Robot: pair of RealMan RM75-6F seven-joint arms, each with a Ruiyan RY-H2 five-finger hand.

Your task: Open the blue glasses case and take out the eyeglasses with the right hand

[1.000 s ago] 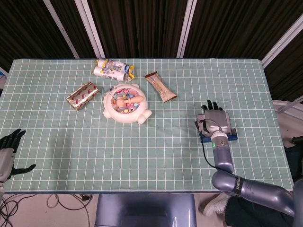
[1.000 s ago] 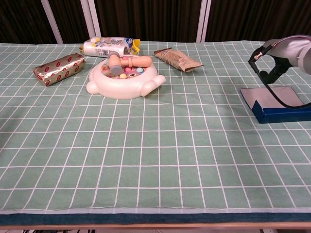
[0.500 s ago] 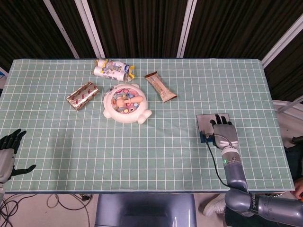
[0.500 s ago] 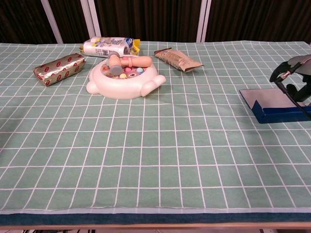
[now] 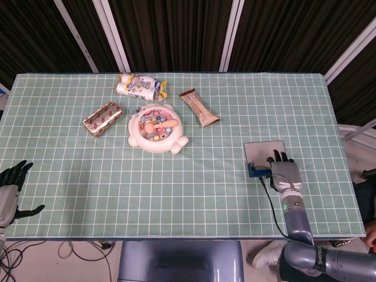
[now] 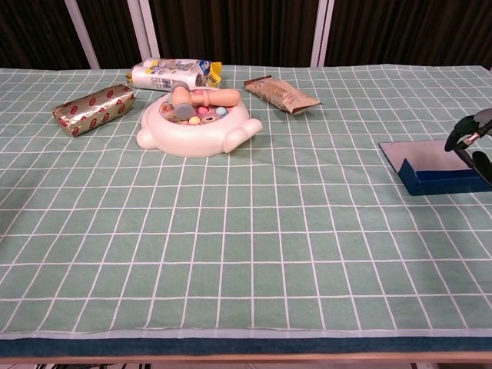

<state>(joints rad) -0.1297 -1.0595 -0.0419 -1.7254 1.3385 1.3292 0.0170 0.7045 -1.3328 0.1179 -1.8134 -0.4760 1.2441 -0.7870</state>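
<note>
The blue glasses case (image 5: 264,157) already lies open, its grey lid flat on the table just beyond the right hand (image 5: 283,174); the dark blue base sits under that hand's fingertips. No eyeglasses are visible; lifting them out seems still to come. Whether the fingers grip anything cannot be told. The left hand (image 5: 10,188), well apart, rests spread and empty.

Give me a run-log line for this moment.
case: open, lid flat on table | right hand: over the case's near part, grasp unclear | left hand: open, at table edge | glasses: not visible
</note>
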